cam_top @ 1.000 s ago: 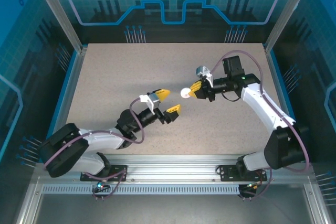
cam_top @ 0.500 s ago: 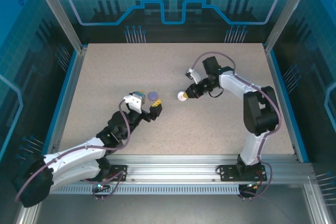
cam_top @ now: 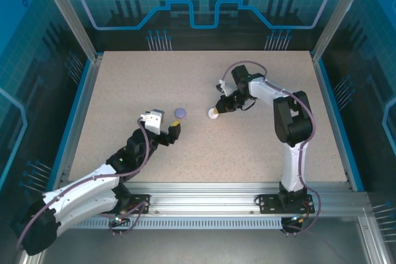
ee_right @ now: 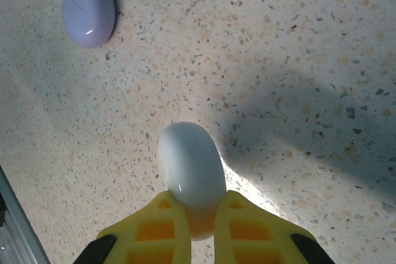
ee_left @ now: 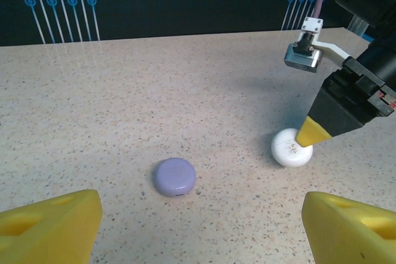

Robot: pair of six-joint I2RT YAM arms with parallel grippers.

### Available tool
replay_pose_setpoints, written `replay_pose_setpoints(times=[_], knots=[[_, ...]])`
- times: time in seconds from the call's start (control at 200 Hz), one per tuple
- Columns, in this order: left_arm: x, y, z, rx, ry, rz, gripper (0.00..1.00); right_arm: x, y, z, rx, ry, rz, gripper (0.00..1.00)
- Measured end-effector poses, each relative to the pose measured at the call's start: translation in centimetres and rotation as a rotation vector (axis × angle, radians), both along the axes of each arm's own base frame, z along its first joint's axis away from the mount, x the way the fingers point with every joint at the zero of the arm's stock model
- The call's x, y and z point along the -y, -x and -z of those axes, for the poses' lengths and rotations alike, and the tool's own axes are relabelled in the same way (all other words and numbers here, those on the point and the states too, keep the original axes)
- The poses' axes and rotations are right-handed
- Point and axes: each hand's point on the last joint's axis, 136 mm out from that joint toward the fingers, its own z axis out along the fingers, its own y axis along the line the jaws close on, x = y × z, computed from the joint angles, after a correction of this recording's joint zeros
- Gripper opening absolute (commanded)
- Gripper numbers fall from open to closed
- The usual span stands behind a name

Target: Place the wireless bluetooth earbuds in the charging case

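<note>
Since the earlier frame the left gripper [cam_top: 166, 124] is drawn back a little from the pale purple round plastic charging case [cam_top: 179, 113], which is left lying on the speckled beige table [cam_top: 124, 85]. From above, the white round charging case [cam_top: 213, 114] is seen just right of it, touched by the right gripper [cam_top: 218, 109]. From the left wrist, the left jaws are held wide apart, both cases ahead. From the right wrist, the right jaws are seen nearly closed, tips pinching the edge of the white case.
</note>
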Motion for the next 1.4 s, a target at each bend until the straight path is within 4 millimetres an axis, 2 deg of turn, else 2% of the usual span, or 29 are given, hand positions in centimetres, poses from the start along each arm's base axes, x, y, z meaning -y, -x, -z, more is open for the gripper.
replay_pose_setpoints(times=[0.285, 0.44, 0.66, 0.83, 0.955, 1.176, 1.251, 1.291, 1.371, 1.381, 1.391, 1.401], knots=[[-0.5, -0.3, 0.5, -0.050, 0.017, -0.031, 0.84, -0.1, -1.1, 1.5, -0.057, 0.031, 0.037, 0.05], [-0.7, -0.5, 1.1, -0.072, 0.005, -0.039, 0.84, -0.1, -1.3, 1.6, -0.074, 0.033, 0.046, 0.09], [-0.5, -0.7, 1.2, -0.085, 0.002, -0.033, 0.85, 0.5, -1.7, 1.7, -0.091, 0.042, 0.077, 0.22], [-0.9, -0.9, 1.0, -0.093, 0.002, -0.046, 0.85, 1.4, -2.0, 2.0, -0.091, 0.075, 0.107, 0.39], [-1.4, -1.1, 1.1, -0.107, 0.015, -0.066, 0.85, 2.1, -2.4, 2.3, -0.084, 0.104, 0.126, 0.47], [-3.0, -2.3, 1.0, -0.138, 0.016, -0.116, 0.89, 3.3, -3.0, 2.2, -0.058, 0.142, 0.154, 0.52], [-4.2, -3.2, 0.6, -0.147, 0.025, -0.151, 0.92, 4.0, -3.3, 1.2, -0.008, 0.149, 0.170, 0.63], [-5.0, -3.7, 0.5, -0.154, 0.031, -0.175, 0.99, 4.5, -3.4, 0.2, 0.026, 0.152, 0.185, 0.71], [-6.9, -4.8, 0.4, -0.171, 0.045, -0.231, 0.99, 6.0, -3.4, -2.6, 0.121, 0.159, 0.229, 0.82], [-7.1, -4.9, 0.4, -0.172, 0.046, -0.237, 0.99, 6.2, -3.4, -3.0, 0.140, 0.160, 0.229, 0.86], [-7.3, -5.0, 0.4, -0.174, 0.049, -0.243, 0.99, 6.4, -3.3, -3.4, 0.153, 0.160, 0.237, 0.96], [-7.6, -5.2, 0.4, -0.176, 0.050, -0.252, 0.99, 6.7, -3.4, -3.8, 0.163, 0.162, 0.247, 0.99]])
